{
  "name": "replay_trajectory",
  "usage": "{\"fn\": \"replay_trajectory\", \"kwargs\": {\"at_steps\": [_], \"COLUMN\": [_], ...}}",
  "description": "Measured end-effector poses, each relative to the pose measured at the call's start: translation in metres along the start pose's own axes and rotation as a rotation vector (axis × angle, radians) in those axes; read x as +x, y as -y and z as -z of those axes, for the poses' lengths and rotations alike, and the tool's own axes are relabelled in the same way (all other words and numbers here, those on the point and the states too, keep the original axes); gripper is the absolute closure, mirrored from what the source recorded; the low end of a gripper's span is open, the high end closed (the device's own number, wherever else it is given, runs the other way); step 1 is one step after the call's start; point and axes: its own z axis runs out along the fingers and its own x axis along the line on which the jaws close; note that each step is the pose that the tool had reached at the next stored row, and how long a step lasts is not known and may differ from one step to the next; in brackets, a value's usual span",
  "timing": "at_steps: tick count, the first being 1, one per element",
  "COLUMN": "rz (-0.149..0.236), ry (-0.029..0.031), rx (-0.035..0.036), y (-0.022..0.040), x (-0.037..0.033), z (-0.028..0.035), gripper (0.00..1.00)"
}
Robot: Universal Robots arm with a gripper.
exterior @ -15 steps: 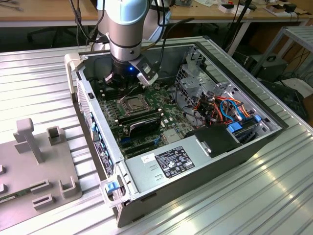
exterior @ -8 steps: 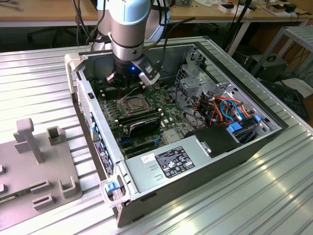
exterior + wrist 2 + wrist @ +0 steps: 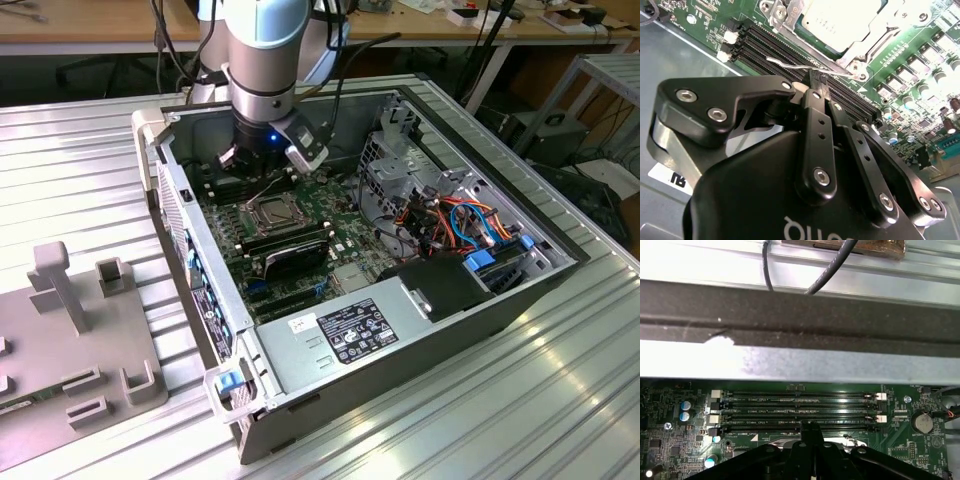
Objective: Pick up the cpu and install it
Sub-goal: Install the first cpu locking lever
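Note:
The cpu [image 3: 840, 22], a flat silver-grey square, lies in the motherboard socket with the metal frame [image 3: 860, 47] around its face; in the exterior view the cpu [image 3: 272, 211] sits mid-board inside the open computer case. My gripper [image 3: 816, 79] hangs just beside the socket, over the empty memory slots [image 3: 800, 407]. Its black fingers are shut together, and their tips meet the thin silver socket lever [image 3: 787, 64]. I cannot tell whether the wire is pinched or only touched. The gripper [image 3: 808, 429] holds no chip.
Long black memory sticks [image 3: 290, 250] lie on the near side of the socket. A power supply [image 3: 350, 330] fills the case's near corner, with coloured cables [image 3: 460, 220] at the exterior view's right. The case wall [image 3: 800, 360] stands close. A grey fixture [image 3: 70, 330] rests on the table.

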Motion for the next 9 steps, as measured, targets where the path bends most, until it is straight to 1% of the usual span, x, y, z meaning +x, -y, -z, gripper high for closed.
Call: {"fn": "replay_trajectory", "kwargs": {"at_steps": [2,9], "rz": [0.0,0.0], "ry": [-0.0001,0.0], "rx": [0.0001,0.0], "y": [0.0007,0.001], "x": [-0.0019,-0.0046], "z": [-0.0002,-0.0008], "gripper": [0.89,0.89]}}
